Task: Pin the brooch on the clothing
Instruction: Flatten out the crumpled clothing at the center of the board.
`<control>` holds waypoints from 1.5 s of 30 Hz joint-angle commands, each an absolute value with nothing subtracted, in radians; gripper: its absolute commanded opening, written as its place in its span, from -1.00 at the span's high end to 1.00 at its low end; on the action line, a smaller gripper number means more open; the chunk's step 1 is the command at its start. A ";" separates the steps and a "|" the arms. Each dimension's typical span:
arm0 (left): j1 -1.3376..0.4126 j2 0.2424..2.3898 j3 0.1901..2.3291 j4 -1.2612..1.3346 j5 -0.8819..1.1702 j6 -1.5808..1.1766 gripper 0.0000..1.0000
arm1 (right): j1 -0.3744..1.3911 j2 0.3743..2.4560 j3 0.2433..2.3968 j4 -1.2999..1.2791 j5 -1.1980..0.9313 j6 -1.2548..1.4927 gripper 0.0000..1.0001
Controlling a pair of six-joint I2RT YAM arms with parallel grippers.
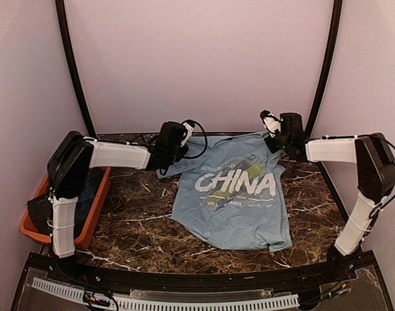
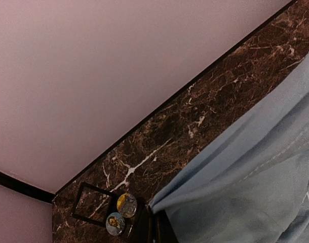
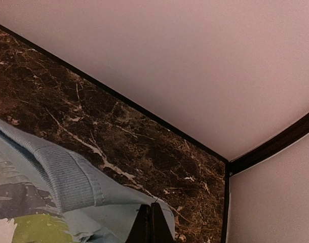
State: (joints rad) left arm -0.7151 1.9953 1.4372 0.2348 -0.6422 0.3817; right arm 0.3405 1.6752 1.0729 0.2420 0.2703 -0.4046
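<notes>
A plain pinkish wall (image 2: pixel 93 76) fills the view from 9 to 1 o'clock. Below it a dark brown, white-veined marble bench (image 2: pixel 195 116) runs as a diagonal band from 7 up to 2 o'clock, with a thin black strip (image 2: pixel 159 108) where the two meet. A wrinkled light blue T-shirt (image 2: pixel 245 192) covers the 3 to 5 o'clock part. Its edge is drawn to a point at 6 o'clock, where the dark fingers (image 2: pixel 164 233) are pressed together on it. Just at 9 o'clock of the fingers lie a yellowish-bronze round disc (image 2: pixel 126 204) and, at its 7 o'clock, a bluish round disc (image 2: pixel 115 224). Just beside them towards 9 o'clock lies a small black-framed square case (image 2: pixel 76 202), with marble showing through it.
</notes>
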 commanded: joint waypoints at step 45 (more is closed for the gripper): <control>-0.839 1.864 1.264 0.013 -0.368 0.115 -0.62 | 0.453 1.328 0.893 -0.224 0.054 0.044 -0.70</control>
